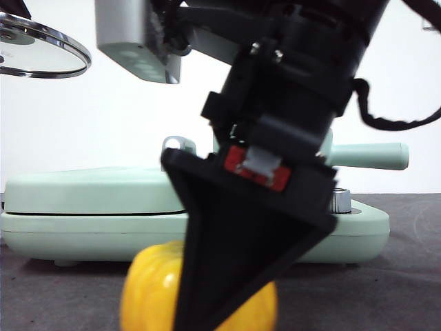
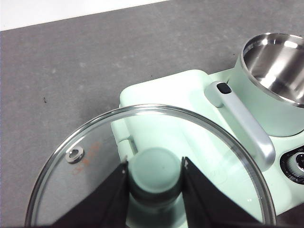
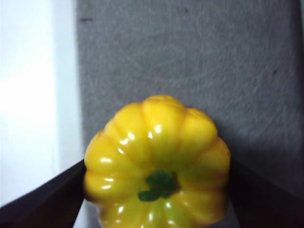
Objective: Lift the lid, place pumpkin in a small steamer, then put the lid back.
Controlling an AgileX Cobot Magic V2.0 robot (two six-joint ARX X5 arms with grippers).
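In the left wrist view my left gripper (image 2: 155, 164) is shut on the mint-green knob of the clear glass lid (image 2: 95, 156) and holds it in the air. The same lid (image 1: 41, 52) shows at the top left of the front view. The small steamer (image 2: 278, 61) stands uncovered, its steel inside bare. In the front view only its long handle (image 1: 372, 155) shows behind the arm. The yellow pumpkin (image 3: 156, 156), green stem up, sits between the jaws of my right gripper (image 3: 157, 164), which press on both of its sides. The pumpkin (image 1: 148, 289) is low and near, half hidden by that gripper (image 1: 207, 303).
The wide mint-green griddle (image 1: 89, 200) lies across the back of the dark table, with its chrome handle (image 2: 247, 123) beside the steamer. A dial (image 2: 297, 164) sits on the base under the pot. A pale strip (image 3: 28, 95) edges the dark mat beside the pumpkin.
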